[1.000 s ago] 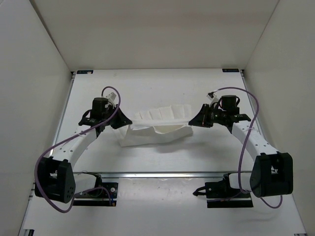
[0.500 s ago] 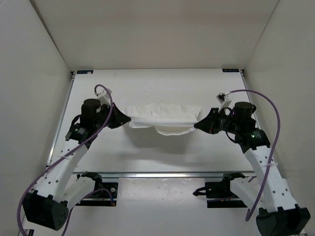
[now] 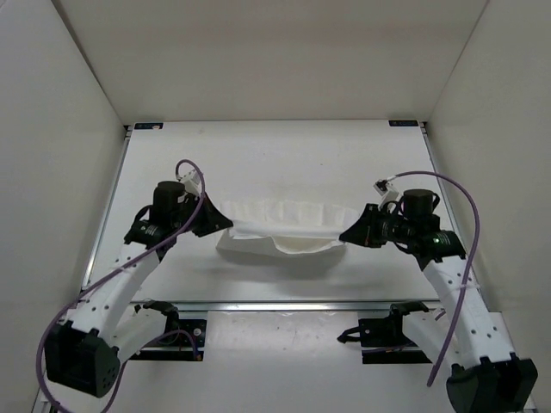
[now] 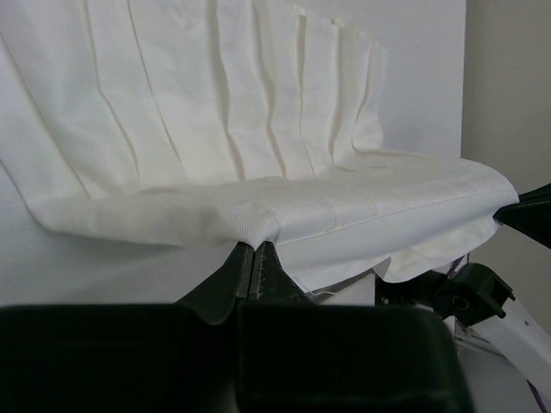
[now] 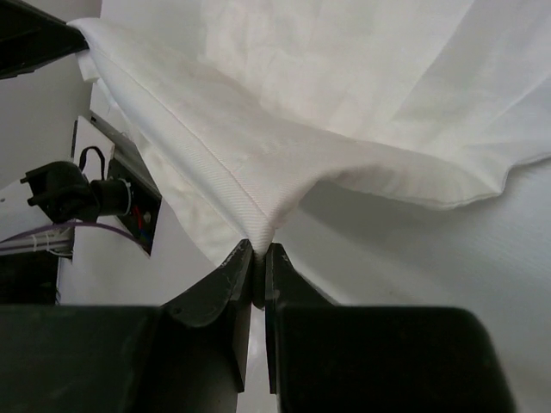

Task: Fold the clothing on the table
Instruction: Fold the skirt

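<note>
Here, the white table (image 3: pixel 284 151) is bearing the ribbed white clothing (image 3: pixel 284 213) near its middle, the near edge sagging between both arms. The left gripper (image 3: pixel 225 221) is pinching the cloth's left end, and the right gripper (image 3: pixel 344 236) is clamping the right end.

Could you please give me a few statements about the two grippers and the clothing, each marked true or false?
1. The left gripper is shut on an edge of the clothing. True.
2. The right gripper hangs open, clear of the clothing. False: it is shut on the opposite end of the cloth.
3. The clothing lies flat and fully spread out. False: its near edge is held stretched between the two grippers, with the middle sagging.
4. The clothing is white and shows parallel lines running across it. True.
</note>
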Robot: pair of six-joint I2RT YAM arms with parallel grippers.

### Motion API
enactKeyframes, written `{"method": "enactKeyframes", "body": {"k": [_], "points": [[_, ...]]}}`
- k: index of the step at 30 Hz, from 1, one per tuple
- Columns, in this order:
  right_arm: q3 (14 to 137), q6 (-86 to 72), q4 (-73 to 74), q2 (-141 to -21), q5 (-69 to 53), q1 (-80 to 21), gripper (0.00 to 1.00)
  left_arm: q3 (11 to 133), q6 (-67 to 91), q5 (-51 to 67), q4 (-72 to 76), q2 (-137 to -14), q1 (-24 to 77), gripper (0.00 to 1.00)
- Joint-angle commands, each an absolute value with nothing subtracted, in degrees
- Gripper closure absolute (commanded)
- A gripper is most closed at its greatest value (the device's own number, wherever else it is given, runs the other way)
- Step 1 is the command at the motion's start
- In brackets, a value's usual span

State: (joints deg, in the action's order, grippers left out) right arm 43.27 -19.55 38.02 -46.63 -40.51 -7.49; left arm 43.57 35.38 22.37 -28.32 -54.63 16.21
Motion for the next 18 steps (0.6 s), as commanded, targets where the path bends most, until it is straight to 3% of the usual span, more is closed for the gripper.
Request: {"method": "enactKeyframes", "body": {"k": [1, 9, 10, 11, 12, 15, 18], "points": [[43.8, -19.3, 31.0, -53.4, -37.3, -5.6, 1.00, 43.2, 34.5, 18.1, -21.9, -61.8, 13.0, 0.99], [53.4, -24.0, 17.8, -80.4, -38.6, -4.2, 0.99, 49.2, 35.7, 20.2, -12.5, -81.9, 9.2, 0.95], [56.4, -23.8, 16.1, -82.5, -38.8, -4.0, 0.88, 50.4, 36.1, 20.0, -11.3, -84.4, 8.4, 0.80], [59.2, -24.1, 14.6, -86.2, -38.6, -3.9, 0.71, 52.4, 36.6, 21.3, -10.3, -85.5, 8.1, 0.69], [61.8, -22.9, 13.2, -88.5, -38.2, -4.5, 0.66, 53.3, 37.3, 22.1, -9.5, -87.3, 7.4, 0.58], [65.6, -23.3, 13.9, -92.0, -34.8, -4.0, 0.59, 56.0, 38.6, 24.8, -7.3, -89.3, 6.8, 0.44], [63.4, -22.9, 14.1, -89.8, -33.0, -3.6, 0.57, 58.4, 37.5, 24.8, -9.2, -88.3, 7.1, 0.43]]}}
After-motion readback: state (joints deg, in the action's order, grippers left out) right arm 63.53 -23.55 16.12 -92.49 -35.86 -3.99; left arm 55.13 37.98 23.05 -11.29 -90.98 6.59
